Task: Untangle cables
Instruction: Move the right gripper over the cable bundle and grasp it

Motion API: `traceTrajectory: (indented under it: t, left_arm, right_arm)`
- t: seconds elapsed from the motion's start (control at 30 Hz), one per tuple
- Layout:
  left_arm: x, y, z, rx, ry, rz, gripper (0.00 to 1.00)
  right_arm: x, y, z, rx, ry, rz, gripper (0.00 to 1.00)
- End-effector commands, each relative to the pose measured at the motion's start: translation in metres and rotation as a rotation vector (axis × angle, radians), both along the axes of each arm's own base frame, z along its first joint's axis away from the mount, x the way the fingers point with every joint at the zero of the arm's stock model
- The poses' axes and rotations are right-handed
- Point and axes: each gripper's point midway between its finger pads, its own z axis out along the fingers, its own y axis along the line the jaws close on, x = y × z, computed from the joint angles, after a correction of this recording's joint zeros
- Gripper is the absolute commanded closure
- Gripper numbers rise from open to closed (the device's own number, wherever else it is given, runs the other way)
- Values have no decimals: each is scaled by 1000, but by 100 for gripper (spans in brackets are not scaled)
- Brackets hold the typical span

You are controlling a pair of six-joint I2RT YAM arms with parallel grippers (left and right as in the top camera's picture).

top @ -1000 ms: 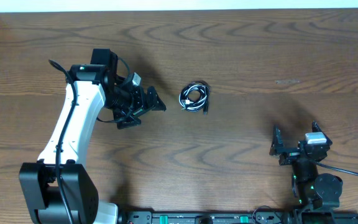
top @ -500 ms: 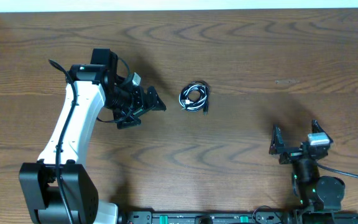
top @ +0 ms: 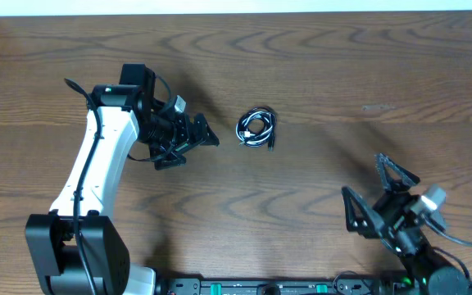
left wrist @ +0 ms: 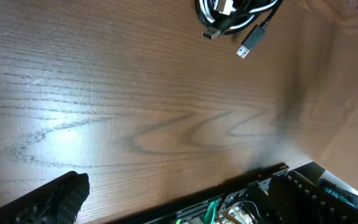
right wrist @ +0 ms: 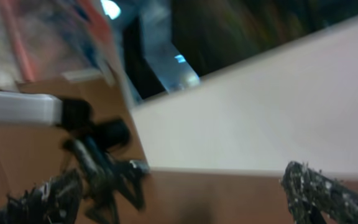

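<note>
The cables [top: 256, 128] lie wound in one small black and white bundle on the wooden table, near the middle. In the left wrist view the bundle [left wrist: 235, 15] shows at the top edge with two plug ends sticking out. My left gripper [top: 197, 141] is open and empty, a short way left of the bundle. My right gripper [top: 377, 192] is open and empty near the front right of the table, tilted up. Its wrist view is blurred and shows the far wall and my left arm [right wrist: 98, 162].
The table's front edge with a black rail and electronics [left wrist: 260, 193] shows in the left wrist view. A white wall [right wrist: 266, 106] stands beyond the far table edge.
My right gripper has swung upward, with its fingers now pointing toward the table's middle. The left arm and the cable bundle have not moved.
</note>
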Motion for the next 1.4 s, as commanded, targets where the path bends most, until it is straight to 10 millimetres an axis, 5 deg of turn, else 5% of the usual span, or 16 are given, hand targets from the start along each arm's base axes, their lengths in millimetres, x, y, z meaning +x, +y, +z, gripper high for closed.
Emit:
traceTrajectory:
  t: [0.0, 0.13, 0.23, 0.47, 0.77, 1.03, 1.37]
  left_arm:
    - [3, -2, 3, -9, -4, 0, 2]
    - [3, -2, 3, -9, -3, 0, 2]
    - [3, -2, 3, -9, -4, 0, 2]
    - [3, -2, 3, -9, -4, 0, 2]
    - [3, -2, 3, -9, -3, 0, 2]
    - [3, -2, 3, -9, -4, 0, 2]
    - [3, -2, 3, -9, -4, 0, 2]
  right_arm:
    - [-17, -2, 37, 44, -89, 13, 1]
    - [-32, -11, 83, -20, -192, -100, 1]
    - [-31, -11, 95, -144, -125, -163, 1]
    - [-8, -19, 76, -382, 254, -231, 1]
    - [29, -3, 47, -472, 668, -28, 1]
    - [52, 22, 28, -370, 874, 204, 1]
    - [77, 27, -8, -295, 1082, 262, 1]
